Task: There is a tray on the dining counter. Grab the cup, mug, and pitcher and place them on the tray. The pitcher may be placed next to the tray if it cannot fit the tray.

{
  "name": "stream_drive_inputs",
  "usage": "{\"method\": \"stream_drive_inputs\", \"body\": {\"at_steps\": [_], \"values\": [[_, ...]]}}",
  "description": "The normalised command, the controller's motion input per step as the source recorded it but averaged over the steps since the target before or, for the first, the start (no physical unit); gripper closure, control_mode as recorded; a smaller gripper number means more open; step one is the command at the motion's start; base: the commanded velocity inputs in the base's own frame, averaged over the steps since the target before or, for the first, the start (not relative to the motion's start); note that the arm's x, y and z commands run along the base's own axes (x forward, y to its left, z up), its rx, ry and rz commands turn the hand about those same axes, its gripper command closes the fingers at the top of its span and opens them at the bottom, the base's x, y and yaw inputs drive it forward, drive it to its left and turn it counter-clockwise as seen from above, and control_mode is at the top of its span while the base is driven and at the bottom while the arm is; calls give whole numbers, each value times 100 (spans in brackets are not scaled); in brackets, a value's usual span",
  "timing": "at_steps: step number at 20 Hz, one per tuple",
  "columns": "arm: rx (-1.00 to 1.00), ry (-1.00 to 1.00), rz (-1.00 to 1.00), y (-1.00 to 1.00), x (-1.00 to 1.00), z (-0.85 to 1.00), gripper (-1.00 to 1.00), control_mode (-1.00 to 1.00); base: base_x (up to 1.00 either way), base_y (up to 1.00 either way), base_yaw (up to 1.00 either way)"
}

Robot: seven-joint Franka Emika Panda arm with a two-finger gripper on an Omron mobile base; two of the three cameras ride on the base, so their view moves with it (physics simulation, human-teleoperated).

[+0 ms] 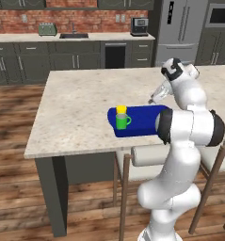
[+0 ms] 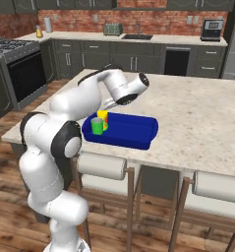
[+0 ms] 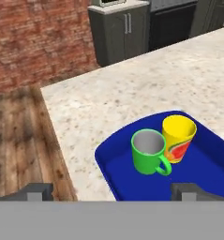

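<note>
Standing on the large pale speckled beige stone dining counter (image 1: 76, 108), the flat bright blue rectangular tray (image 3: 212, 164) sits near the counter's near edge and already carries the small bright green mug with a loop handle (image 3: 150, 151) and the small yellow handleless cup (image 3: 179, 137); in the hand view the cup stands touching or just beside the mug at its 2 o'clock, both crowded into the tray's 9 o'clock end. The clear glass pitcher is not placed on the tray, so that step looks outstanding. Judged risks: the white arm, folded tightly over the tray, could sweep the mug or cup off when it swings away, since the two stand close below the hand; a later pitcher set-down at the occupied end could topple them. The two-finger gripper (image 3: 112, 190) hovers above the tray, tilted down toward the mug, jaws spread wide and holding nothing.
</note>
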Motion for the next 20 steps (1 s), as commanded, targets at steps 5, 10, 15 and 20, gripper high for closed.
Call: {"method": "stream_drive_inputs", "body": {"at_steps": [5,10,15,20], "values": [[-8,3,-56,-5,-93,80,-100,-100,0,0,0],[-14,6,-62,0,-71,76,-100,-100,0,0,0],[-17,5,-61,20,-62,45,-100,-100,0,0,0],[1,3,-41,31,-77,3,-100,-100,0,0,0]]}}
